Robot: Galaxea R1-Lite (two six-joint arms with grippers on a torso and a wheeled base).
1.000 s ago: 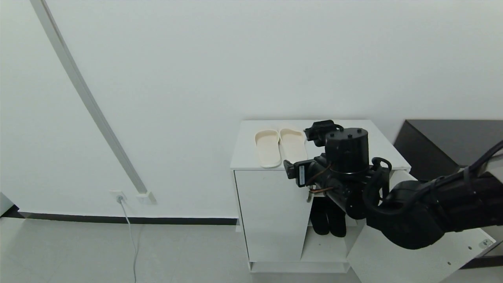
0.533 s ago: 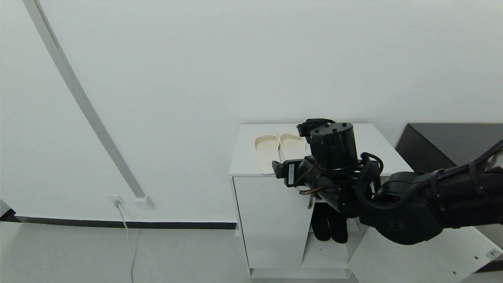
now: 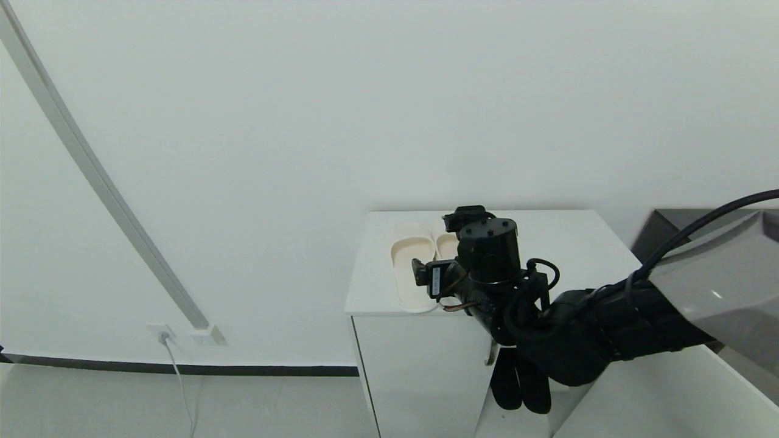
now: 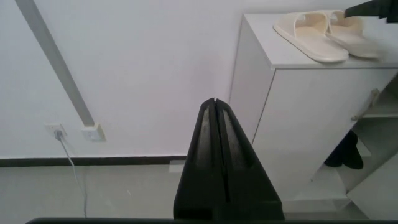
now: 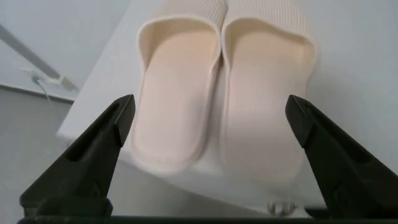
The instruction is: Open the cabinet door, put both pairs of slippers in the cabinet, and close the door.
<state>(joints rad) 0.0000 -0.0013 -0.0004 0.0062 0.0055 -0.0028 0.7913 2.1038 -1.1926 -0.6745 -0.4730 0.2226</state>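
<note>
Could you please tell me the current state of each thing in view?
Right cabinet door: open.
Left cabinet door: closed.
Cream slippers: paired on the cabinet top.
Black slippers: inside the cabinet.
Right gripper: open above cream slippers.
Left gripper: shut, empty.

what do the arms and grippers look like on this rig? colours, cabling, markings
Right arm: matte black, with a cylindrical wrist joint topped by screws, black cables, a thin copper-coloured wire, a white label and a grey upper shell. Right gripper: two black wedge-shaped fingers. Left gripper: black, flat and tapered.
</note>
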